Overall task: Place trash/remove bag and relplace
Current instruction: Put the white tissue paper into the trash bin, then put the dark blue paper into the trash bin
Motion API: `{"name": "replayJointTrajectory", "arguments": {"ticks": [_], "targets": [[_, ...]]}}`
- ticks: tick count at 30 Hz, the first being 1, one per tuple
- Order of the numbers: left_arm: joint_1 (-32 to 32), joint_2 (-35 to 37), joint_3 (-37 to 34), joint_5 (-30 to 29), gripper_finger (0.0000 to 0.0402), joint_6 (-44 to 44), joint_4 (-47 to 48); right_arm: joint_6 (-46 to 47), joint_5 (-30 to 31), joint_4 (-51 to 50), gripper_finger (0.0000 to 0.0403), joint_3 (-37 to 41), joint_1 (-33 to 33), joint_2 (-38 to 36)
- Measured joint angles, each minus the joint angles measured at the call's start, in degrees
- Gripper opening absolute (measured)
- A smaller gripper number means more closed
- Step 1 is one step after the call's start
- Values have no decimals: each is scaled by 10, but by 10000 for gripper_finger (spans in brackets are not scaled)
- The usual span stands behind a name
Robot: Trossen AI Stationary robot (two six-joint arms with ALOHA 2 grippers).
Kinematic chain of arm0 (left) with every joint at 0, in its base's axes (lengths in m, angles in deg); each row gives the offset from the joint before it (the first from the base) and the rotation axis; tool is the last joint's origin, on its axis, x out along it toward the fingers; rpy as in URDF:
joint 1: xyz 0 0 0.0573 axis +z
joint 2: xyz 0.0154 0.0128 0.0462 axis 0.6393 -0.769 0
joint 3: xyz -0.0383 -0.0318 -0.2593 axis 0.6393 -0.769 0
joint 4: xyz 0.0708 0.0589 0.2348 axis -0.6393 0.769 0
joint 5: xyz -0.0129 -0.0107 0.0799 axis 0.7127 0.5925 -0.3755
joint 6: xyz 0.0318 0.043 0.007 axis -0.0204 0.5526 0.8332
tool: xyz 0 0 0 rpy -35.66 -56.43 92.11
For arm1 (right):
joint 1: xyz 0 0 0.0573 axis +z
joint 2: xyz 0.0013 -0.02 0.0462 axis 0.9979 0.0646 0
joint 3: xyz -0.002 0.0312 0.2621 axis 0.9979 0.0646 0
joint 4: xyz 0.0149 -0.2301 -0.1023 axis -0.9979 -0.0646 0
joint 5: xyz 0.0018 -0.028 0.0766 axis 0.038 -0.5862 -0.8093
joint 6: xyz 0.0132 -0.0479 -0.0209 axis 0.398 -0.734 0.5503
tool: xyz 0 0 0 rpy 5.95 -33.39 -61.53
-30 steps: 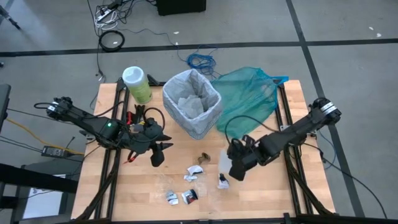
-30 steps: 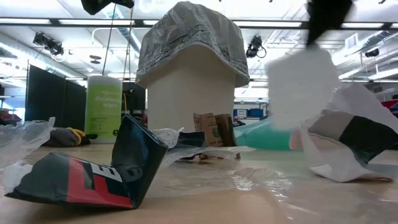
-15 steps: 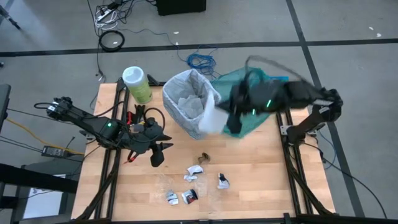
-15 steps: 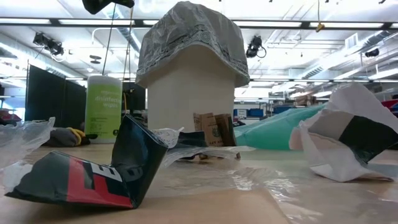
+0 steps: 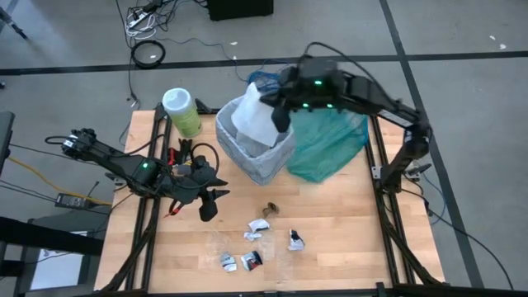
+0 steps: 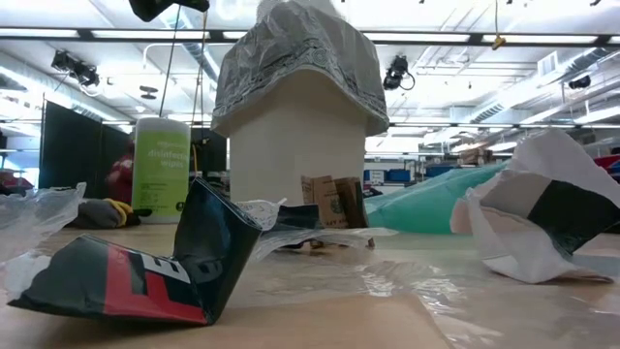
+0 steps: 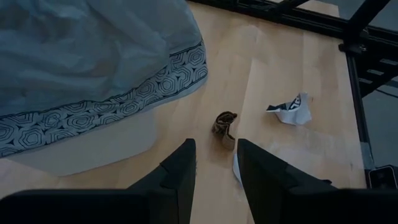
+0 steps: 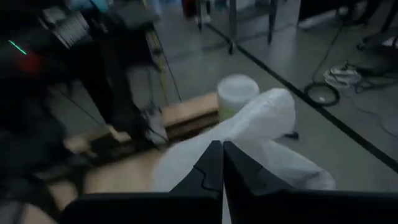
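The right claw (image 5: 280, 115), closed on a white paper (image 5: 252, 118), hangs over the lined bin (image 5: 256, 153); probably five scraps (image 5: 256, 229) remain below; the left claw (image 5: 210, 202) waits open

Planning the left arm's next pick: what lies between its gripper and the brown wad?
Bare tabletop between the left gripper and the brown wad, seen in the left wrist view.

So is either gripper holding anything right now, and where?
The right gripper pinches a white crumpled tissue scrap by its edge above the lined bin. The left gripper holds nothing.
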Motion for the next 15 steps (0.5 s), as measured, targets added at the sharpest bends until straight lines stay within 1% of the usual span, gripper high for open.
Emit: {"name": "replayJointTrajectory", "arguments": {"ticks": [2, 4, 6, 8, 10, 12, 14, 15], "targets": [[0, 0, 0, 0, 126, 0, 0, -20, -17, 0, 12, 0, -18, 13], [0, 0, 0, 0, 126, 0, 0, -29, -54, 1, 32, 0, -35, 18], [0, 0, 0, 0, 126, -1, 0, -34, -84, 0, 65, 0, -46, 17], [0, 0, 0, 0, 126, -2, 0, -44, -103, -1, 110, 0, -47, 16], [0, 0, 0, 0, 126, -2, 0, -44, -125, -3, 159, 0, -39, 10], [0, 0, 0, 0, 126, -2, 0, -20, -174, -16, 204, 0, -27, -1], [0, 0, 0, 0, 126, -2, 0, 6, -220, -52, 236, -2, 1, -15], [0, 0, 0, 0, 126, -2, 0, 14, -233, -82, 245, -2, 24, -18]]}}
